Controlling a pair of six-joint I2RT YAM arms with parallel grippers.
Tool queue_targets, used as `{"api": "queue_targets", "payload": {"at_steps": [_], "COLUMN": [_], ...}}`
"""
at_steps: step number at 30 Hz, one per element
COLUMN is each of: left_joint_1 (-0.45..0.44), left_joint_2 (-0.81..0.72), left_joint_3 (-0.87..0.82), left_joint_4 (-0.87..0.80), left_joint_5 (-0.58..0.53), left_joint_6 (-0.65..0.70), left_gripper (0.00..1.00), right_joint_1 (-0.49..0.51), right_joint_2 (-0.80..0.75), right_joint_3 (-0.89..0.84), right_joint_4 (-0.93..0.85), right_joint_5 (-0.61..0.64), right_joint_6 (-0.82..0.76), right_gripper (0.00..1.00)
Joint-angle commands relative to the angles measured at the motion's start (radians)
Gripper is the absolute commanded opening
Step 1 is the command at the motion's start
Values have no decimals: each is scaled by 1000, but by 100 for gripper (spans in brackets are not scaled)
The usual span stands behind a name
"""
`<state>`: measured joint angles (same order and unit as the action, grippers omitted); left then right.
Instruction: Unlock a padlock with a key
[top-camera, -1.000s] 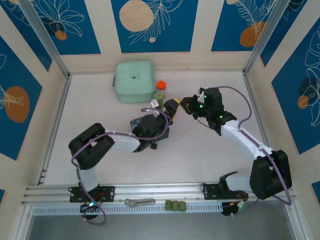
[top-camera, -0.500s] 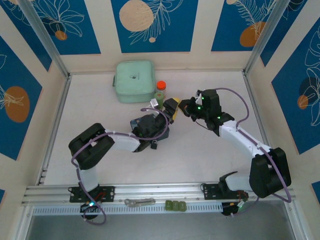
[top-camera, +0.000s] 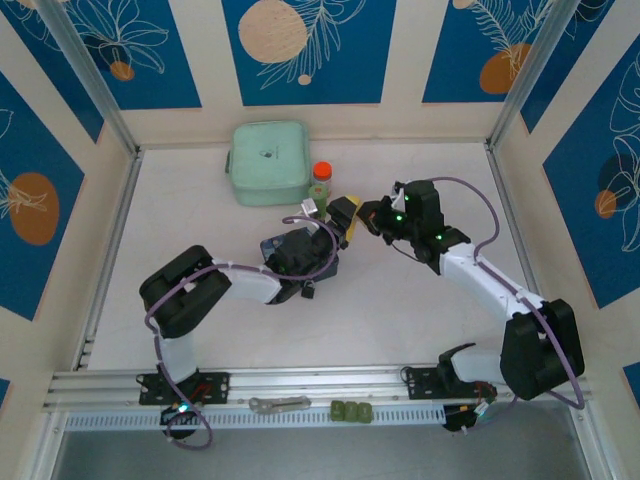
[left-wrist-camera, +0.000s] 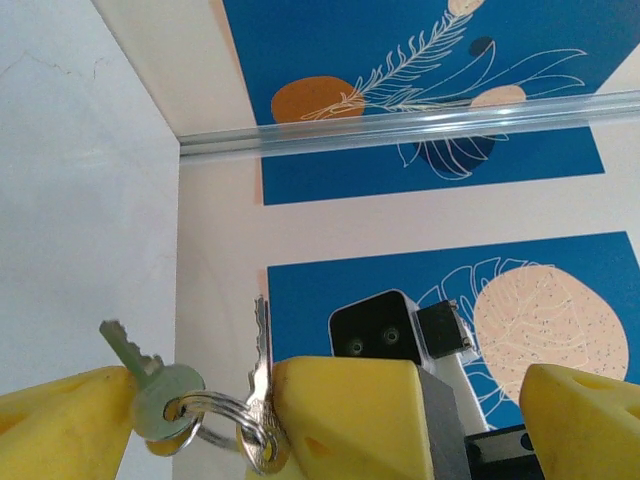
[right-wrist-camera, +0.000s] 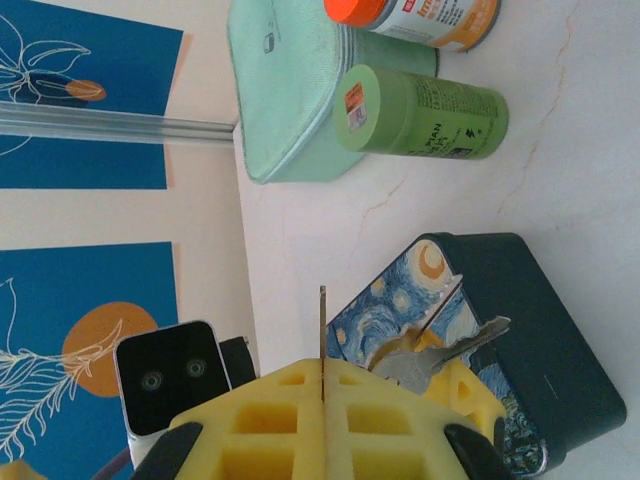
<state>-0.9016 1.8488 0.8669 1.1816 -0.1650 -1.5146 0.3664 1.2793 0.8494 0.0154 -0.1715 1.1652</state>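
Observation:
My right gripper (right-wrist-camera: 322, 385) is shut on the key (right-wrist-camera: 322, 335), whose thin blade stands edge-on out of the seam between the yellow fingers. My left gripper (left-wrist-camera: 340, 400) is open, its fingers (left-wrist-camera: 60, 425) spread wide to either side of the right gripper's yellow fingertips (left-wrist-camera: 345, 405). A key (left-wrist-camera: 261, 345) stands upright against those fingertips. A ring (left-wrist-camera: 215, 420) joins it to a second key (left-wrist-camera: 150, 385) lying on my left finger. From above, the two grippers (top-camera: 345, 213) (top-camera: 368, 215) meet nose to nose. The padlock is hidden.
A blue swirly-painted box (top-camera: 300, 255) lies under the left wrist. Behind stand a mint green case (top-camera: 268, 163), an orange-capped bottle (top-camera: 321, 180) and a green bottle. A grey metal tool (top-camera: 278, 404) lies on the front rail.
The right gripper has edged left, closer to the left gripper. The left arm has barely moved.

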Motion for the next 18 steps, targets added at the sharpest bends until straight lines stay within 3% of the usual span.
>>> {"api": "queue_targets", "payload": {"at_steps": [1,11,18], "left_joint_1": [-1,0,11], "left_joint_2": [18,9,0], "left_joint_3": [27,14,-13], "left_joint_4": [19,-1,53], "left_joint_5": [10,4,-5], "left_joint_6": [-17,-10,21], "left_gripper": [98,98,80], "right_joint_1": [2,-2,-7], "right_joint_2": [-25,-23,-32], "right_joint_3": [-9,-35,-73], "right_joint_4": [31,47,8], "right_joint_5": [-43,-53,-50], "right_joint_6": [13,19,-1], "right_gripper": [0,0,0]}}
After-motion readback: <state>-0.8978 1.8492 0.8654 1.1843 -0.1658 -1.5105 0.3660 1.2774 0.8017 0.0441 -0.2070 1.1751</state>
